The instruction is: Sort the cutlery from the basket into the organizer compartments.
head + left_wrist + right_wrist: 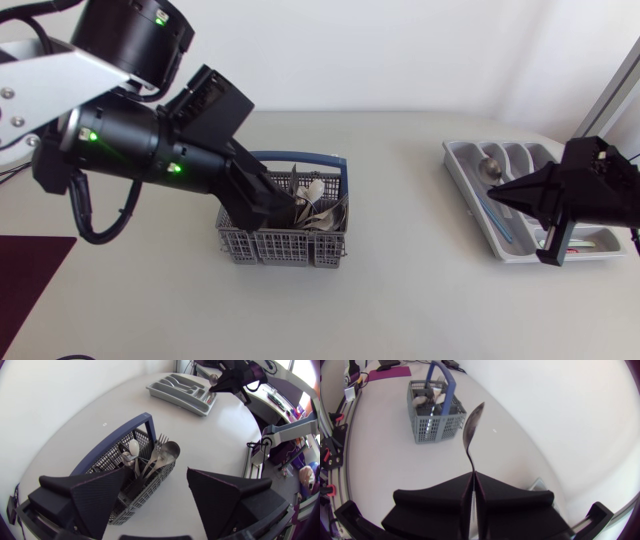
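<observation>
Pale, matte tabletop (400,290) carries everything. On it stands the grey plastic mesh basket with a blue handle (285,247). My left gripper (156,477) hangs over it with its jaws released and wide apart, one finger above the basket and the other past its wall. Well apart sits the grey plastic organizer tray (462,172). My right gripper (472,480) hovers over it, clenched on the handle of a silver metal spoon (471,430) that is not yet laid in a compartment. Several steel spoons and a fork (160,455) stand in the basket. I judge the sorting to be early, with most pieces still to move.
</observation>
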